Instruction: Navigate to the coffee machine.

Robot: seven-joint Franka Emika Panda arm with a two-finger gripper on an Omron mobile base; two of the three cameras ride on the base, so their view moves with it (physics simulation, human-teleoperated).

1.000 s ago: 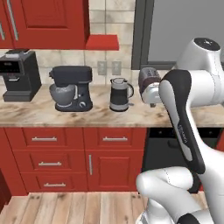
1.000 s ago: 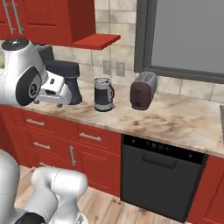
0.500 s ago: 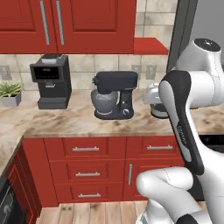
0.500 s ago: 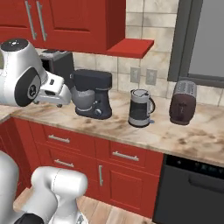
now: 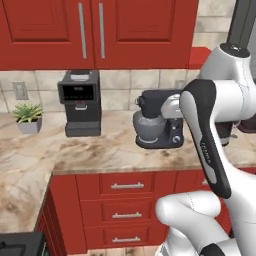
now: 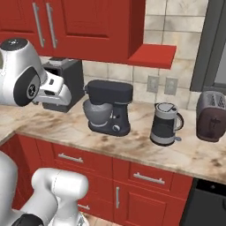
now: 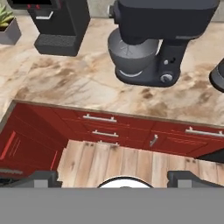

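Observation:
The coffee machine (image 5: 80, 102) is a tall black box with a dark display panel, standing on the marble counter against the tiled wall under the red upper cabinets. In the right base view the coffee machine (image 6: 73, 75) is partly hidden behind my white arm. Its lower front, the coffee machine (image 7: 61, 19), lies at the top left of the hand view. My gripper (image 7: 113, 178) hangs open over the wooden floor in front of the counter, fingertips far apart, holding nothing.
A black stand mixer (image 5: 157, 122) with a steel bowl stands right of the machine. Further right are a kettle (image 6: 165, 123) and a toaster (image 6: 212, 115). A potted plant (image 5: 28, 117) sits at the left. The counter (image 5: 30, 165) turns a corner toward me. Red drawers (image 7: 105, 131) lie below.
The whole picture has slid to the right, so the base has driven left along the counter. The coffee machine now sits nearer the middle of the left base view. The arm's pose is unchanged.

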